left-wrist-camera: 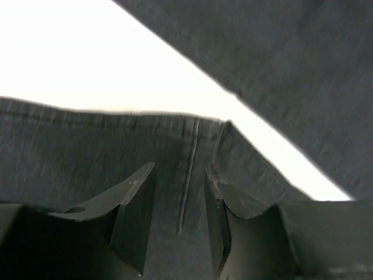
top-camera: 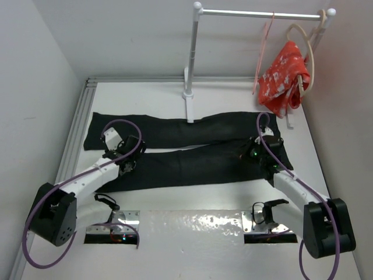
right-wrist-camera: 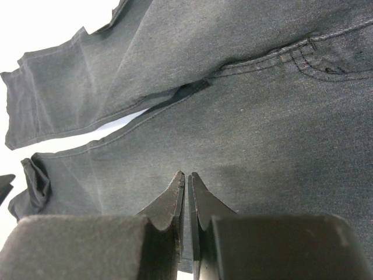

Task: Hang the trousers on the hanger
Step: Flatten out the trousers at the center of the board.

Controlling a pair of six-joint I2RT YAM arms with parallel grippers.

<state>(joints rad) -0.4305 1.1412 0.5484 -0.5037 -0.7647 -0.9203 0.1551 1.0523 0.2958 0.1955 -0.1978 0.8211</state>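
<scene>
Pinching step | trousers (top-camera: 192, 157) lay flat on the bench (top-camera: 145, 102) | right hand (right-wrist-camera: 186, 178) was shut on nothing near the waist | left hand (left-wrist-camera: 179, 175) stood half-open astride a leg seam, gripping nothing | left likely needed a firm bite before the 2 hands lifted evenly | hanger (top-camera: 263, 52) hung well apart on the rail (top-camera: 262, 13)

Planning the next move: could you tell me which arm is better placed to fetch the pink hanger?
Right: the hanger hangs toward the right end of the rail, nearer the right gripper at the trousers' waist; the left gripper is far left.
</scene>
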